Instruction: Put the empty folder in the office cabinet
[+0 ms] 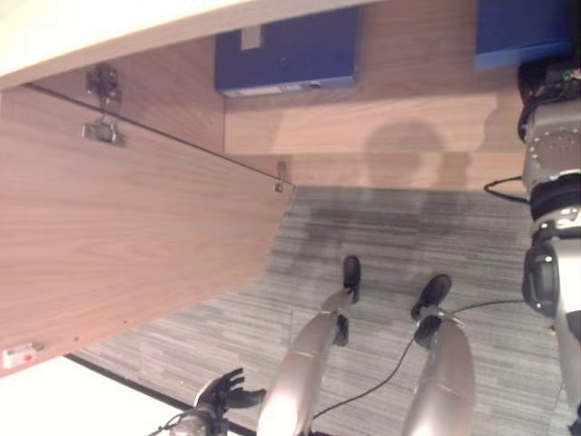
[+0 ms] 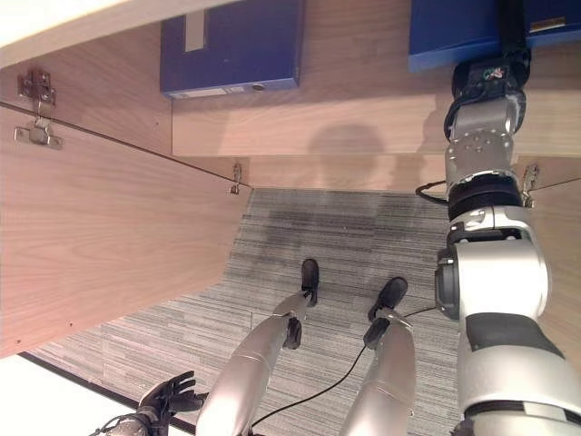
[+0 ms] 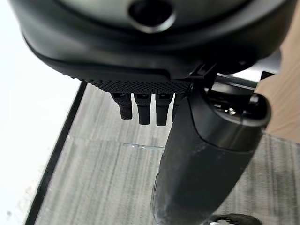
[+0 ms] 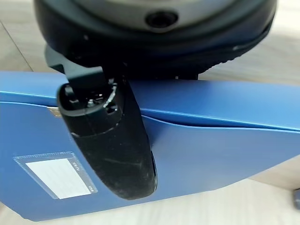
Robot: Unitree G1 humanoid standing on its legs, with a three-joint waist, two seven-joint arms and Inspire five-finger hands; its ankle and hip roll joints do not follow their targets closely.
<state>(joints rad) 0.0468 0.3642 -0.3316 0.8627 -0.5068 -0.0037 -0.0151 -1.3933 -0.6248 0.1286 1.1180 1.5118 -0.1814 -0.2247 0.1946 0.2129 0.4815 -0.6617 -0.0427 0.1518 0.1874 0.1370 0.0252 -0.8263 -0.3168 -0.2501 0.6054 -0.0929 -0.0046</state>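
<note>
I have the right hand (image 4: 110, 145) thumb-clamped on the blue folder (image 4: 211, 140) at the far-right cabinet shelf (image 2: 363, 118), left hand (image 2: 168, 400) relaxed low; risk: the thumb-only pinch slips and it drops short.

You can read only the small print "FILE BOX" here: the white label (image 4: 58, 177) on the blue folder (image 4: 211, 154) looks otherwise blank, and the pale label (image 2: 194, 32) on the second folder (image 2: 231, 50) is too small.
</note>
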